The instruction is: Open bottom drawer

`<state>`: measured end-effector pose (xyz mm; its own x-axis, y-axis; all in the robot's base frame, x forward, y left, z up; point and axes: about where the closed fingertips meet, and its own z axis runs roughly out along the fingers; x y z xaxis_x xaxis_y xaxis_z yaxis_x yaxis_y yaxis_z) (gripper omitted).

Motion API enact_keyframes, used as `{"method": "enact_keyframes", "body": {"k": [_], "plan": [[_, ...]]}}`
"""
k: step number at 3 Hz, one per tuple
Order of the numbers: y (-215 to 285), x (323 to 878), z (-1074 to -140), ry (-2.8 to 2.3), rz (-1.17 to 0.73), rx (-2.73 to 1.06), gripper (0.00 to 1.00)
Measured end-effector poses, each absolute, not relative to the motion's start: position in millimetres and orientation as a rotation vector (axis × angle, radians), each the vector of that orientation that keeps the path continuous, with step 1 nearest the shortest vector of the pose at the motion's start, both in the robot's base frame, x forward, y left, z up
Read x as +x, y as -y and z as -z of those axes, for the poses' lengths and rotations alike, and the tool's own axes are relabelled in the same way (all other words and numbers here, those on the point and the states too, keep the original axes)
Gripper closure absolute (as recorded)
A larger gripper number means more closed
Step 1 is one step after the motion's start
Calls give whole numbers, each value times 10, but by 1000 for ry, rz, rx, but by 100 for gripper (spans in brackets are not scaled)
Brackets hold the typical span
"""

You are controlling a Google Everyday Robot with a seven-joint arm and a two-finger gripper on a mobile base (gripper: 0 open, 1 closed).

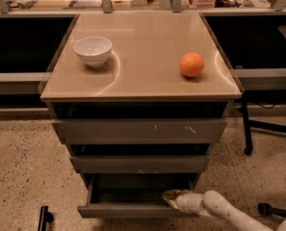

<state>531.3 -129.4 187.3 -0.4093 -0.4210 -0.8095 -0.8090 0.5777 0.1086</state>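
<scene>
**Q:** Where is the gripper [173, 198]?

**A:** Low in the frame, at the front rim of the bottom drawer [128, 211], toward its right end; its tip pokes over the rim; whether it is spread or pressed together, I cannot tell; the white arm [229, 214] trails off to its lower right.

**Q:** And the drawer itself?

**A:** Stretching left from the gripper; it stands partly out, its grey front jutting forward of the two above; the dark tray shows just behind the gripper.

**Q:** Farther out?

**A:** Straight above the gripper, the middle drawer [137, 164], then the top drawer [109, 130] with pale scratches; higher still, the tan top [142, 37]; an orange [191, 64] sits almost directly above the gripper, a white bowl [93, 50] well up to its left; speckled floor [22, 167] on both sides.
</scene>
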Motion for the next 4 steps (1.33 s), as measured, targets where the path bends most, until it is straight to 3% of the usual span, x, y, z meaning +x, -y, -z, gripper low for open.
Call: {"method": "enact_keyframes", "body": {"k": [2, 4], "plan": [[1021, 4500, -1981, -1908, -800, -1006, 100], [1233, 4686, -2354, -1595, -617, -417, 100]]}}
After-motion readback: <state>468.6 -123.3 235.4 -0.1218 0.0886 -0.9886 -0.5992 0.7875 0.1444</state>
